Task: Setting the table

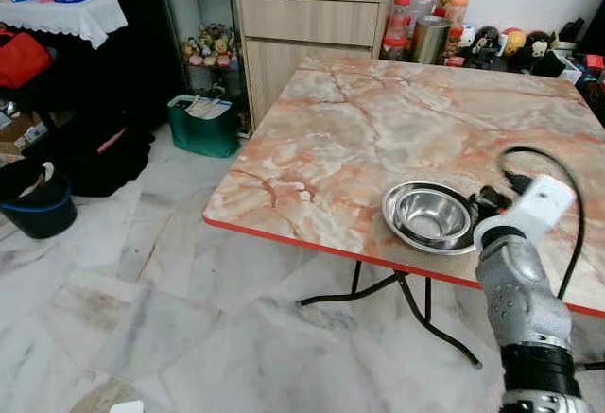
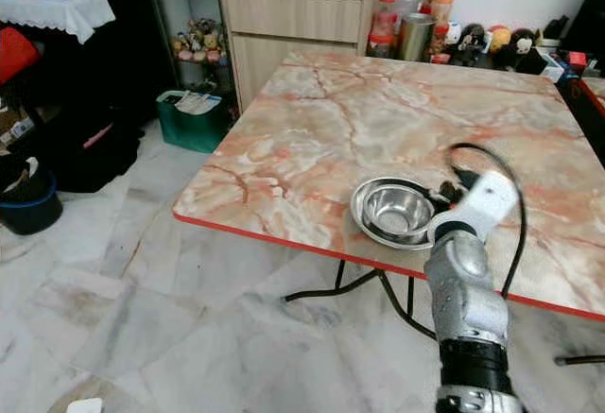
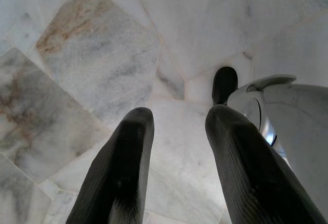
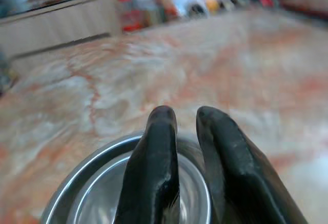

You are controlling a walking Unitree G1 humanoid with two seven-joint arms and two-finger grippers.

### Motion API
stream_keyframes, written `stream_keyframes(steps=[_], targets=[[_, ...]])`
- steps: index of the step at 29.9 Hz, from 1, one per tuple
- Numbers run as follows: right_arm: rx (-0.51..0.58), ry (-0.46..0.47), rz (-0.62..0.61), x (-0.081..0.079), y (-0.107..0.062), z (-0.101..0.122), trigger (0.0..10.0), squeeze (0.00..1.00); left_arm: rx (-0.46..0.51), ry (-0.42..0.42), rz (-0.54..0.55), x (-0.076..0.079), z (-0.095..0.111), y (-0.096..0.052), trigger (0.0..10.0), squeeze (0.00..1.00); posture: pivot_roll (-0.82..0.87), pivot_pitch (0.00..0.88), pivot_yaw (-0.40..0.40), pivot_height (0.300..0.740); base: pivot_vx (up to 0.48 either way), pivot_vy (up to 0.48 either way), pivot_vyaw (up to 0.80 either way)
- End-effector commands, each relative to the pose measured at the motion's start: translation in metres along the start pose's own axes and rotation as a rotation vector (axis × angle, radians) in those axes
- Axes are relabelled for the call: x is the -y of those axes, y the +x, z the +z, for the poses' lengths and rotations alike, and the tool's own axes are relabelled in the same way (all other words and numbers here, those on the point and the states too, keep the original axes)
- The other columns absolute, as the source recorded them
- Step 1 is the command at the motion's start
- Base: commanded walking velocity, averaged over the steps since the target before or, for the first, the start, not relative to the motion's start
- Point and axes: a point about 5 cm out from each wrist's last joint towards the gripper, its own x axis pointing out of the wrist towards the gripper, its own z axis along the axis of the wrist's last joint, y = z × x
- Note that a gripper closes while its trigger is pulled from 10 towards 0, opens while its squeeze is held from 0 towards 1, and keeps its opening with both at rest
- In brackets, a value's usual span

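so the steel bowl (image 1: 428,216) is sitting on the marble table (image 1: 378,120), close to the near red-trimmed edge and around the middle of it. looks like there might be two nested together – i can see a double rim in the head views – but i honestly can't say for sure

handling-wise: thin stainless, so i'd guess light, rigid, and pretty slick. nothing fragile about it, it'll just clang and skate if i fumble it. on that glossy top it'll probably slide before it lifts if i push on it sideways. the rim is the only sensible place to grab – one finger inside the wall, one outside, pinching the lip. the curved side gives nothing to hold

my right gripper (image 4: 187,119) is at the bowl's right-hand rim, reaching in from the table's near edge. in the right wrist view the two black fingers (image 4: 154,162) are close together, just a narrow slot between them, seen over the bowl with the tips showing past its far rim. they're not clamped on the lip, but whether they're resting across it i can't tell, the view is blurry

my left gripper (image 3: 174,126) hangs idle over the marble floor (image 3: 102,55), fingers a moderate way apart, holding nothing

rest of the tabletop is bare, so i'd say the table setting has barely begun
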Motion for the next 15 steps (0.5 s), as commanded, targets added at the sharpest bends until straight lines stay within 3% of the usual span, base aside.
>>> stream_keyframes(steps=[1, 4, 9, 11, 15], targets=[[0.061, -0.089, 0.098, -0.015, -0.002, 0.003, 10.0, 0.0, 0.004, -0.009, 0.01, -0.002, -0.001, -0.001, 10.0, 0.0, 0.03, 0.0, -0.002, 0.732, 0.0, 0.0, 0.0], [0.059, -0.132, 0.13, -0.019, -0.002, -0.001, 10.0, 0.0, 0.007, -0.003, 0.016, -0.002, -0.001, -0.001, 10.0, 0.0, 0.04, 0.0, -0.006, 0.732, 0.0, 0.0, 0.0], [0.063, -0.153, 0.147, -0.013, -0.002, -0.007, 10.0, 0.0, 0.023, -0.011, 0.035, -0.002, -0.001, -0.001, 10.0, 0.0, 0.05, 0.0, -0.008, 0.732, 0.0, 0.0, 0.0], [0.088, -0.256, 0.2, -0.01, -0.002, -0.01, 10.0, 0.0, 0.03, -0.01, 0.043, -0.003, 0.0, -0.001, 10.0, 0.0, 0.05, 0.0, -0.006, 0.732, 0.0, 0.0, 0.0], [0.085, -0.3, 0.218, -0.008, -0.003, -0.015, 10.0, 0.0, 0.033, -0.004, 0.047, -0.003, -0.001, -0.001, 10.0, 0.0, 0.05, 0.0, -0.014, 0.732, 0.0, 0.0, 0.0]])
